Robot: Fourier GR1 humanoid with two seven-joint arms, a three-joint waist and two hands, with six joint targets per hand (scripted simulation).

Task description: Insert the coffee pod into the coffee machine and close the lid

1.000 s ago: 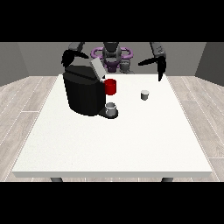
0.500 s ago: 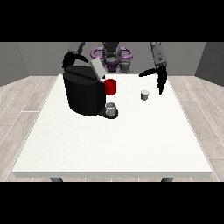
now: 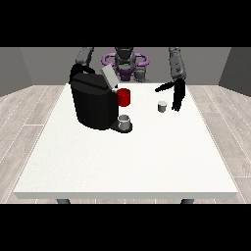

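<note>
White bench bearing, at ten o'clock, black coffee machine with lid raised, red pod holder on its front, grey cup on its tray, then hand at view's right, fingers straight and pointing down, just three o'clock of small coffee pod.

— Where do we stand? — We have a single view, set across the table from the robot and facing it, raised and looking down at the tabletop. — How near are we? — Far enough that we see the whole table, both near corners included, and floor on either side; the robot sits small at the top. — Do we share anything with a second camera? — No, we work from this view alone.
</note>
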